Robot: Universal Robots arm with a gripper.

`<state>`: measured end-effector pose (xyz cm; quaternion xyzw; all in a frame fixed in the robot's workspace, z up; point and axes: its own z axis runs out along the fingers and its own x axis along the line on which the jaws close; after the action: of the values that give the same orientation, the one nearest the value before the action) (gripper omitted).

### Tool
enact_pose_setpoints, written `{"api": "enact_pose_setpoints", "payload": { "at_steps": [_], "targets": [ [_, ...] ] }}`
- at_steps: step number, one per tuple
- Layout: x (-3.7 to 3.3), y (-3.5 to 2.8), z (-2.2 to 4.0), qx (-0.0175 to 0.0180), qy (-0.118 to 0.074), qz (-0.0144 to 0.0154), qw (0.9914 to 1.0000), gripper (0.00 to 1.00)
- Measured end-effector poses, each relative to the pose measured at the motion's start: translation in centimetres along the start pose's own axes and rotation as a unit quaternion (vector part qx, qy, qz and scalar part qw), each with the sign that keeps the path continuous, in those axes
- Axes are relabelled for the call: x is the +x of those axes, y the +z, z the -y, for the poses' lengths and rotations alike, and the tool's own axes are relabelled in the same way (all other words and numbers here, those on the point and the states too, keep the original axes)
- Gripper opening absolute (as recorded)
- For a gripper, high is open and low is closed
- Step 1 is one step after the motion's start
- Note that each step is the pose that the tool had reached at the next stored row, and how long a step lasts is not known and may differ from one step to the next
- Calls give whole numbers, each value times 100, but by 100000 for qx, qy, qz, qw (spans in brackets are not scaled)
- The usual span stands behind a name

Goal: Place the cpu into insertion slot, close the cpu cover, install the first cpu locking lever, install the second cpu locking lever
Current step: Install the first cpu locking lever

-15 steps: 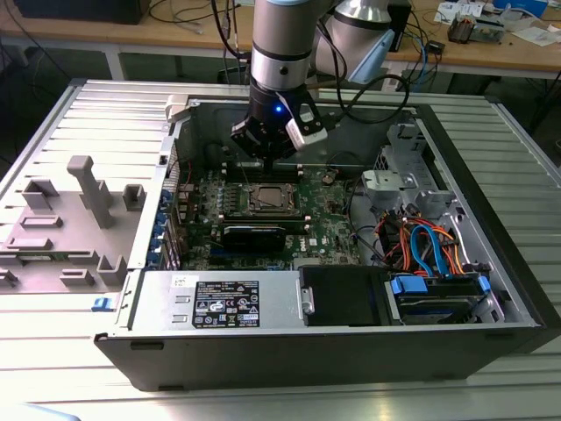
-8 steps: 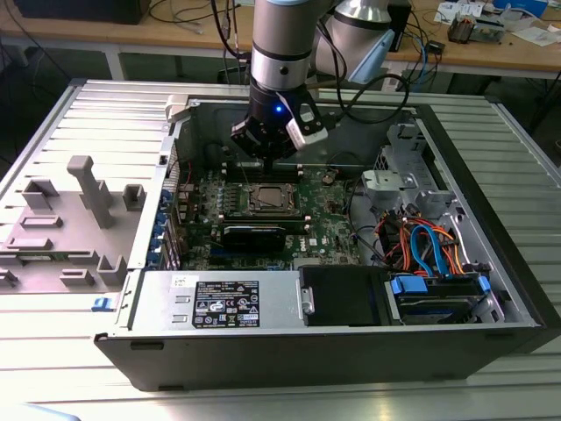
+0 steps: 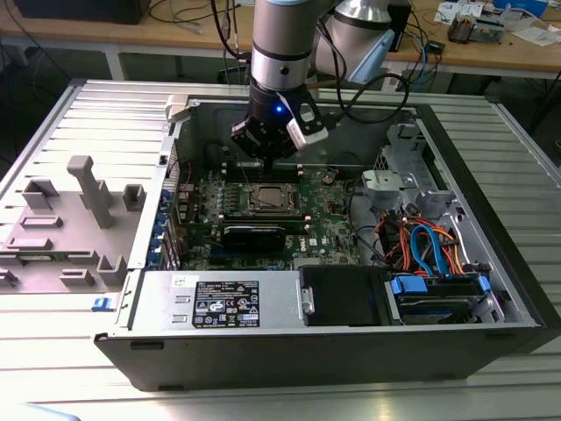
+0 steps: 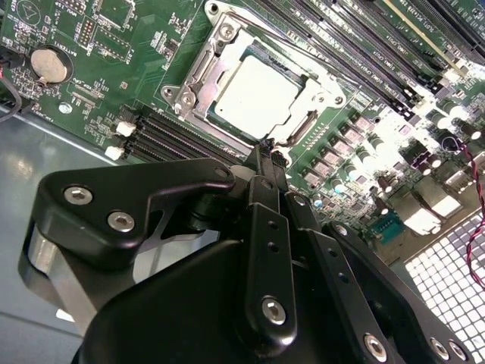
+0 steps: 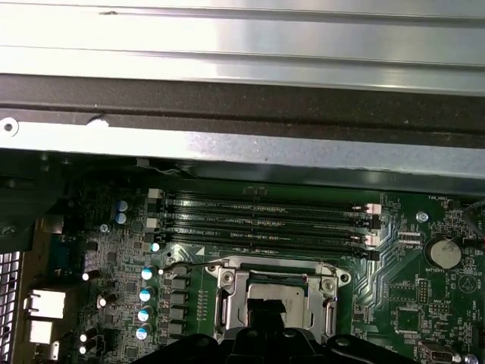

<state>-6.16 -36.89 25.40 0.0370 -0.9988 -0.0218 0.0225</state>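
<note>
Apparently we stand at the lever step: the cpu (image 4: 261, 95) sits in the insertion slot (image 4: 227, 32) under the cpu cover (image 4: 203, 76); our gripper (image 4: 269, 154) (jaws together, empty) hovers above, needing exact aim.

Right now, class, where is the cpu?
The cpu sits in the insertion slot, showing through the cpu cover's window, between two banks of black memory slots; in the second wrist view it lies just beyond the gripper.
</note>
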Motion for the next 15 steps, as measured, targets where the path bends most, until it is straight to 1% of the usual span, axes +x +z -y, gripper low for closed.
{"api": "enact_pose_setpoints", "payload": {
  "at_steps": [15],
  "targets": [
    [0,0,0,67,-1216,-56,99993,11]
  ]
}}
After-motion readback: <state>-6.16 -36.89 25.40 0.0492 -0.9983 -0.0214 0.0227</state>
